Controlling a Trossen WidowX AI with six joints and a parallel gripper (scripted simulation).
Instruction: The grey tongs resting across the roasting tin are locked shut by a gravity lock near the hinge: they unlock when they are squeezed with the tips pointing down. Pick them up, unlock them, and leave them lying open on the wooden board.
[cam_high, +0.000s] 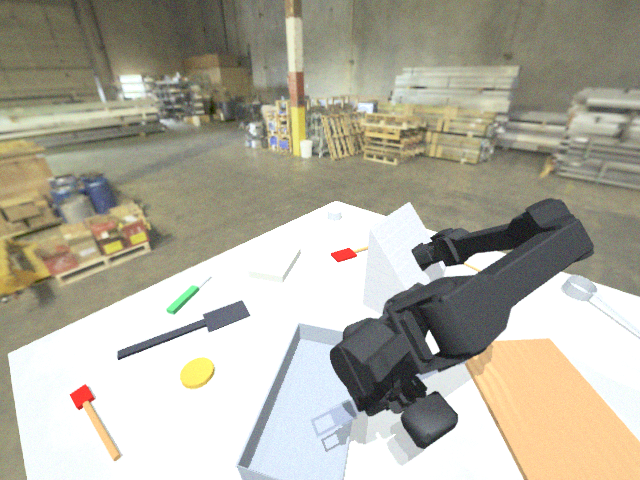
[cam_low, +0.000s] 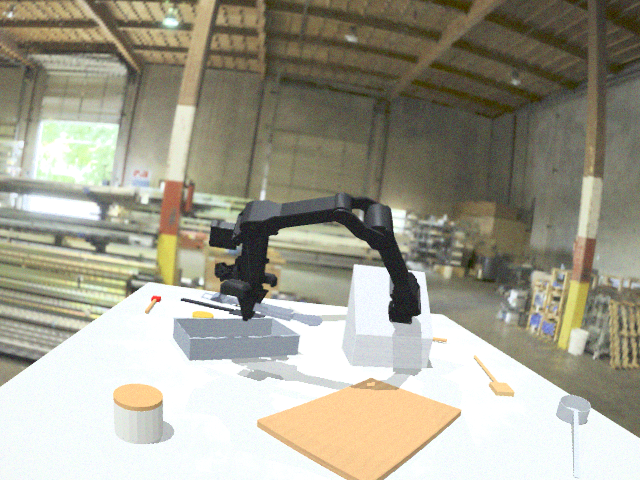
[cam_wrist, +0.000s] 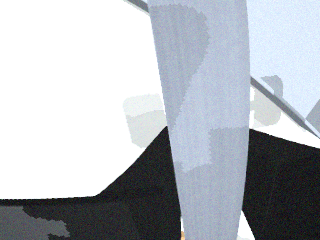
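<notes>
The grey tongs (cam_low: 287, 318) (cam_wrist: 200, 114) are between my fingers, roughly level, well above the front rim of the grey roasting tin (cam_high: 271, 397) (cam_low: 232, 343) (cam_wrist: 294, 27). My gripper (cam_high: 398, 404) (cam_low: 246, 313) (cam_wrist: 192, 131) points down and is shut on them near their middle. In the top view the arm hides most of the tongs. In the wrist view they run as one long closed bar between the black fingers. The wooden board (cam_high: 558, 408) (cam_low: 361, 426) lies flat on the table, apart from the tin and nearer the front.
A white wedge block (cam_high: 392, 253) (cam_low: 372, 320) stands by the arm's base. A black spatula (cam_high: 180, 330), yellow disc (cam_high: 197, 372), red hammer (cam_high: 95, 421) and green screwdriver (cam_high: 181, 299) lie beyond the tin. A lidded canister (cam_low: 138, 413) and a metal scoop (cam_low: 572, 410) stand near the front.
</notes>
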